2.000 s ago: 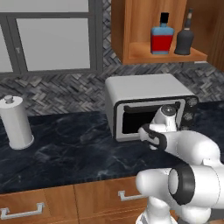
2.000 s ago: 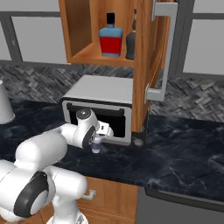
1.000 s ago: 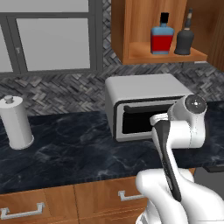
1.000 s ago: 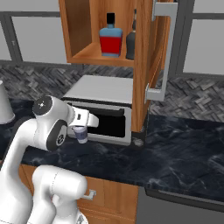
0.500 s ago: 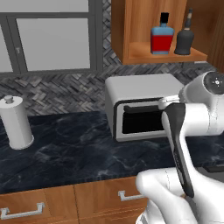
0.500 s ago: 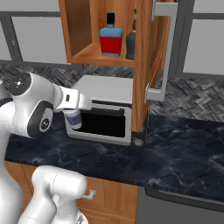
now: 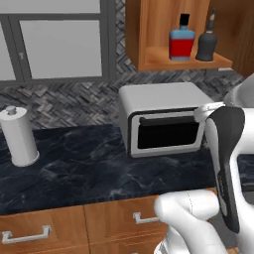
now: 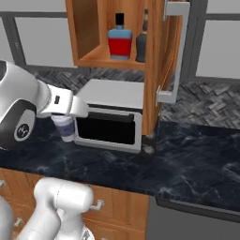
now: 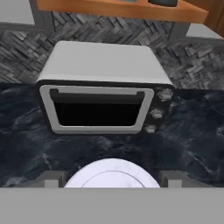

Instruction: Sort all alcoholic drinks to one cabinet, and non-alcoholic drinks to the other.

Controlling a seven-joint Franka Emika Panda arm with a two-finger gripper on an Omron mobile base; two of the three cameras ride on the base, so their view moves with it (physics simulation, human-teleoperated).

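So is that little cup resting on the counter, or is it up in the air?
Apart. In the right base view the cup hangs under the gripper, with dark counter visible below its base. It is held in front of the toaster oven.

Even, soft rendered light, faint shadows under the toaster oven (image 9: pixel 103 87), slightly blurry, no glare

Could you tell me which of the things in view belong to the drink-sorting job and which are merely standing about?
Part of the job:
- blue bottle and dark bottle, on the open cabinet's shelf
- pale cup, held in the gripper
- cabinet door with bar handle

Standing about:
- toaster oven
- paper towel roll
- counter
- drawers
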